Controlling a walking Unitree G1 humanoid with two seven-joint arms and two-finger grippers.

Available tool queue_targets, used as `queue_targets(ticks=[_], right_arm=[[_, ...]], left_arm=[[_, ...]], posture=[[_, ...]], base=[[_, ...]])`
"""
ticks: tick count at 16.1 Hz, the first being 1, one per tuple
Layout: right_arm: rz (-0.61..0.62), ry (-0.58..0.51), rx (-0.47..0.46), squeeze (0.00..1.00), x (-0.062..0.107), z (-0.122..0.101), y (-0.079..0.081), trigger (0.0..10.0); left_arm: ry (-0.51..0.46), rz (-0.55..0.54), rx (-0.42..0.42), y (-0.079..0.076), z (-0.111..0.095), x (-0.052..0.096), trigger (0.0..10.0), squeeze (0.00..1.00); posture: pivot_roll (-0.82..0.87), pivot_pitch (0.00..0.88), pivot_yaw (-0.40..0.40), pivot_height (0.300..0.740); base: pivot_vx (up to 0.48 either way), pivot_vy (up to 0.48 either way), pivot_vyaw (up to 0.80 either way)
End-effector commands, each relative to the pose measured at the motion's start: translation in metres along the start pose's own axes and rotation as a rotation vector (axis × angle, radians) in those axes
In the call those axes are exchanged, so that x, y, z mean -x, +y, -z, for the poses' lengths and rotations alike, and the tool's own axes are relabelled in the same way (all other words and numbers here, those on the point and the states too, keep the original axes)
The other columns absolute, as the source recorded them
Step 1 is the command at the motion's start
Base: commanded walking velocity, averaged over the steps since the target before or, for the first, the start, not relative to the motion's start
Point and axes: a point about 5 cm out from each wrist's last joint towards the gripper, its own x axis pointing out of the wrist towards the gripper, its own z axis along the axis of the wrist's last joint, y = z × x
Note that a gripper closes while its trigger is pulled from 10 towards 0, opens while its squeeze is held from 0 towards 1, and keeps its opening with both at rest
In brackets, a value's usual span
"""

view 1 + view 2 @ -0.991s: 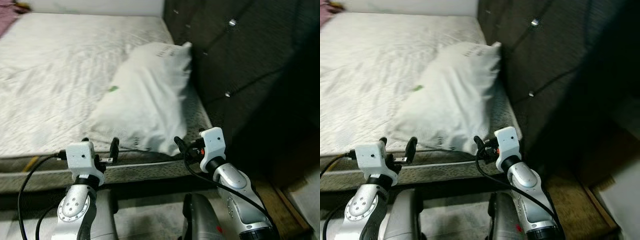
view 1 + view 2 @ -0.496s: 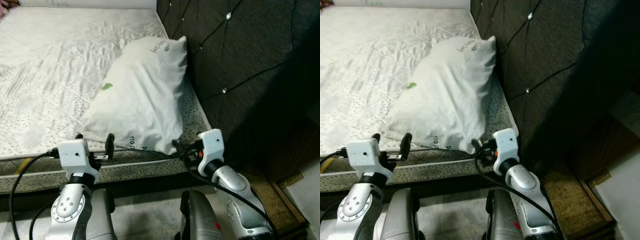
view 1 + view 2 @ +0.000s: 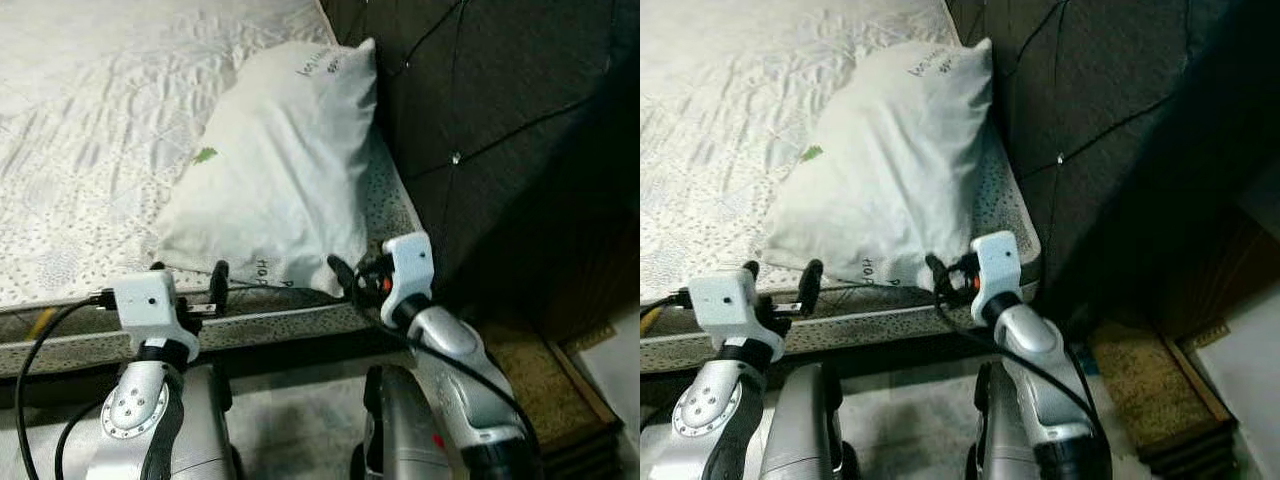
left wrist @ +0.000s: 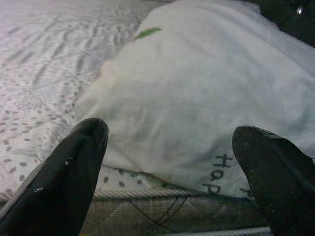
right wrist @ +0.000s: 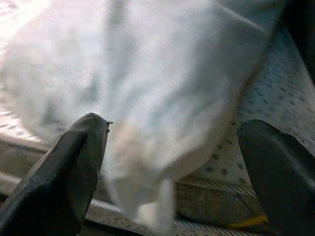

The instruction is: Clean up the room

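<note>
A white pillow (image 3: pixel 280 170) with a small green mark and dark lettering lies on the bare mattress (image 3: pixel 90 130), its far end leaning on the dark padded headboard (image 3: pixel 480 90). My left gripper (image 3: pixel 190 285) hangs open at the mattress's front edge, just short of the pillow's near left corner. My right gripper (image 3: pixel 345 280) is open at the pillow's near right corner, with the corner (image 5: pixel 157 196) drooping between its fingers (image 5: pixel 64 177). In the left wrist view the pillow (image 4: pixel 197 108) lies beyond both open fingers (image 4: pixel 64 182).
The mattress edge with its piping (image 3: pixel 280 325) runs across in front of me. A brown rug or step (image 3: pixel 540 370) lies on the floor at the right, beside the headboard. My own legs (image 3: pixel 400 430) stand close against the bed.
The camera has tilted down and closer to the bed. My right gripper has stayed at the pillow's near right corner; the left one has stayed at the mattress edge.
</note>
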Motion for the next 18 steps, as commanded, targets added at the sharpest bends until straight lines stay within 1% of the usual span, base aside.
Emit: queue_targets(ticks=[1,2,3,4,5,7,8,9,11,12,13,14,15,16,17,18], right_arm=[[0.058,0.032,-0.025,0.0,-0.004,0.004,-0.006,10.0],[0.065,0.035,-0.028,0.0,-0.008,0.003,-0.005,10.0],[0.069,0.051,-0.025,0.0,-0.015,0.001,-0.002,10.0],[0.07,0.051,-0.057,0.0,-0.02,0.001,0.001,10.0],[0.073,0.051,-0.069,0.0,-0.021,0.0,0.003,10.0],[0.057,0.067,-0.084,0.0,-0.027,0.003,0.014,10.0],[0.041,0.074,-0.09,0.0,-0.03,0.003,0.019,10.0],[-0.001,0.096,-0.102,0.0,-0.035,0.004,0.026,10.0],[-0.035,0.1,-0.122,0.0,-0.039,0.002,0.029,10.0],[-0.046,0.079,-0.137,0.0,-0.044,-0.003,0.03,7.3],[-0.016,0.035,-0.164,0.0,-0.051,-0.013,0.028,0.0],[0.019,-0.007,-0.198,0.0,-0.058,-0.022,0.027,0.0],[0.032,-0.031,-0.209,0.0,-0.064,-0.029,0.028,0.0],[0.028,-0.057,-0.223,0.0,-0.07,-0.038,0.033,0.0],[0.023,-0.057,-0.221,0.0,-0.072,-0.039,0.034,0.0],[0.005,-0.05,-0.214,0.0,-0.077,-0.042,0.039,0.0]], left_arm=[[0.011,0.014,-0.005,-0.002,0.001,0.004,10.0,0.0],[0.014,0.017,-0.004,-0.003,0.001,0.006,10.0,0.0],[0.019,0.021,0.001,-0.006,0.001,0.009,10.0,0.0],[0.023,0.02,0.002,-0.006,0.001,0.011,10.0,0.0],[0.026,0.02,0.003,-0.006,0.001,0.013,10.0,0.0],[0.037,0.022,0.009,-0.006,0.003,0.017,10.0,0.0],[0.041,0.027,0.009,-0.008,0.003,0.018,10.0,0.0],[0.043,0.038,0.01,-0.011,0.003,0.017,10.0,0.0],[0.046,0.046,0.012,-0.014,0.002,0.017,10.0,0.0],[0.051,0.047,0.014,-0.013,0.002,0.017,10.0,0.0],[0.054,0.048,0.015,-0.014,0.003,0.017,10.0,0.0],[0.054,0.049,0.016,-0.015,0.003,0.016,10.0,0.0],[0.054,0.05,0.018,-0.016,0.003,0.015,10.0,0.0],[0.058,0.052,0.029,-0.017,0.003,0.015,10.0,0.0],[0.059,0.053,0.034,-0.017,0.003,0.014,10.0,0.0],[0.053,0.055,0.025,-0.018,0.002,0.013,10.0,0.0]], posture=[[-0.01,0.208,-0.058,0.53],[-0.01,0.209,-0.057,0.53],[0.0,0.212,-0.06,0.53],[0.0,0.222,-0.064,0.53],[0.01,0.222,-0.065,0.53],[0.01,0.232,-0.06,0.53],[0.01,0.234,-0.059,0.53],[0.02,0.236,-0.057,0.53],[0.02,0.242,-0.054,0.53],[0.02,0.244,-0.054,0.53],[0.01,0.245,-0.052,0.53],[0.01,0.245,-0.052,0.53],[0.01,0.242,-0.051,0.53],[0.02,0.236,-0.051,0.53],[0.02,0.234,-0.051,0.53],[0.03,0.228,-0.051,0.53]], base=[[0.0,0.0,0.0],[0.0,0.0,0.0],[0.0,0.0,0.0],[0.0,0.0,0.0],[0.0,0.0,0.0],[0.0,0.0,0.0],[0.0,0.0,0.0],[0.0,0.0,0.0],[0.0,0.0,0.0],[0.0,0.0,0.0],[0.0,0.0,0.0],[0.0,0.0,0.0],[0.0,0.0,0.0],[0.0,0.0,0.0],[0.0,0.0,0.0],[0.0,0.0,0.0]])
